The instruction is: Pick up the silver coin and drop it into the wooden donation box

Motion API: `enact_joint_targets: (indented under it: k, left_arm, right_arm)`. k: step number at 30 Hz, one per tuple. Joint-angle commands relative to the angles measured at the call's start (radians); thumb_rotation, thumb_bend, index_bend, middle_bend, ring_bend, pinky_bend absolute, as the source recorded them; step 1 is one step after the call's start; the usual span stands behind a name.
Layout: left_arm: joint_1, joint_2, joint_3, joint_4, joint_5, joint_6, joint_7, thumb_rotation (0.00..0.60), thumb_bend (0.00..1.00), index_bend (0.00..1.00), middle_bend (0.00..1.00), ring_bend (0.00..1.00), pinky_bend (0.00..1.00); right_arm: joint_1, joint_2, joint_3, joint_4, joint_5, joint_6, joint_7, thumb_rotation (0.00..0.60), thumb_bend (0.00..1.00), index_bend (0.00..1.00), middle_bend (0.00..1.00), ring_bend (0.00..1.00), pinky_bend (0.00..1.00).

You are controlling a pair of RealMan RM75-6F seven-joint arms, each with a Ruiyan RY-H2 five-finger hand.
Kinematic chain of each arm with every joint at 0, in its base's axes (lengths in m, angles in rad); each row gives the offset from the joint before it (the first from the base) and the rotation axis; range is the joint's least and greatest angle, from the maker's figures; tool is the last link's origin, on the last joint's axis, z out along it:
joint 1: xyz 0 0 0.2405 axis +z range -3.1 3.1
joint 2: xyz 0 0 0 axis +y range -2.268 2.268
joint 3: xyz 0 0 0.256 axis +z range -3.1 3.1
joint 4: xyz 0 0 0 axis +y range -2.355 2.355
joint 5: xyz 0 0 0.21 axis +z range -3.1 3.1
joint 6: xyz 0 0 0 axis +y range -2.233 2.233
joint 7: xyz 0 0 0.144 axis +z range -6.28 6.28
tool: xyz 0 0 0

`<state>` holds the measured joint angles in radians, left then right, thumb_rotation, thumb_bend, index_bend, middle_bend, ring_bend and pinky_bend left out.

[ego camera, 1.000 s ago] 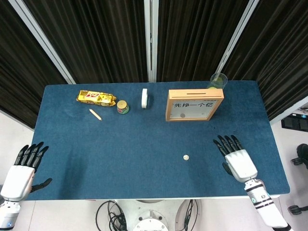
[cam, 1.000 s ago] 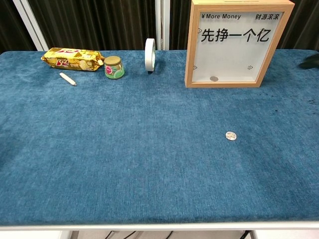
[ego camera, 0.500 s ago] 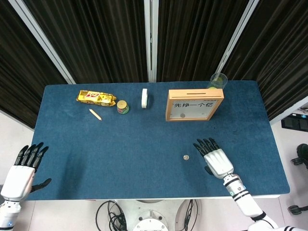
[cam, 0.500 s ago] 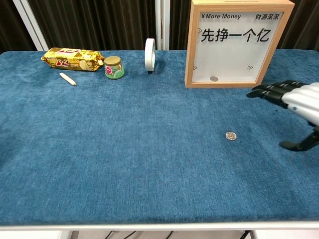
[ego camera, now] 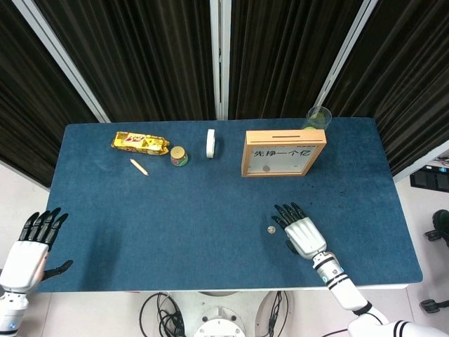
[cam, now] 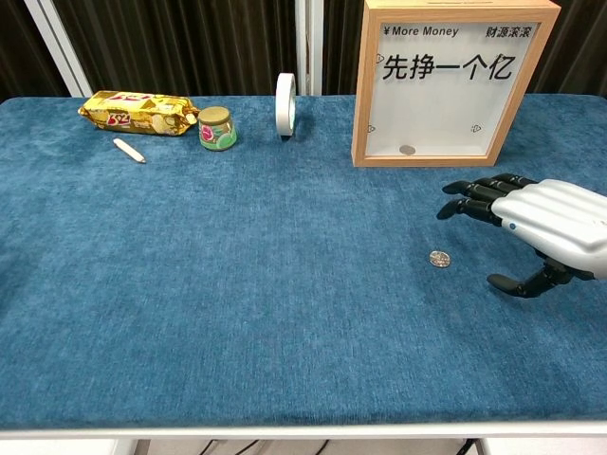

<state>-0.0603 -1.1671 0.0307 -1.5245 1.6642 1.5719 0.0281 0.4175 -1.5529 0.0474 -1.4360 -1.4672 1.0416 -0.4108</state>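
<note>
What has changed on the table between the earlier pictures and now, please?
The right hand has moved leftward over the table, from near the right edge to just beside the silver coin; its fingers are spread and it holds nothing. The coin has not moved, nor has the wooden donation box. The left hand remains open off the table's left corner, and the other things at the far side lie as before.
</note>
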Motion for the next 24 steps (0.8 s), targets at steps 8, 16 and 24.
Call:
enact_joint_targets:
  k: [8,16,24]
  left_arm:
    - [-0.005,-0.001,0.000,0.005,-0.001,-0.007,-0.006,0.600,0.10,0.07,0.00,0.00,0.00]
    - [-0.007,-0.004,-0.002,0.014,-0.006,-0.012,-0.014,0.600,0.11,0.07,0.00,0.00,0.00]
    - [-0.005,-0.008,-0.002,0.030,-0.007,-0.006,-0.032,0.600,0.11,0.07,0.00,0.00,0.00]
  right_arm:
    - [0.024,-0.044,-0.002,0.046,0.013,-0.011,0.026,0.600,0.32,0.27,0.00,0.00,0.00]
    - [0.033,-0.076,-0.006,0.081,0.019,-0.004,0.027,0.600,0.33,0.31,0.00,0.00,0.00]
    - [0.039,-0.093,-0.012,0.099,0.026,-0.002,0.024,0.600,0.33,0.32,0.00,0.00,0.00]
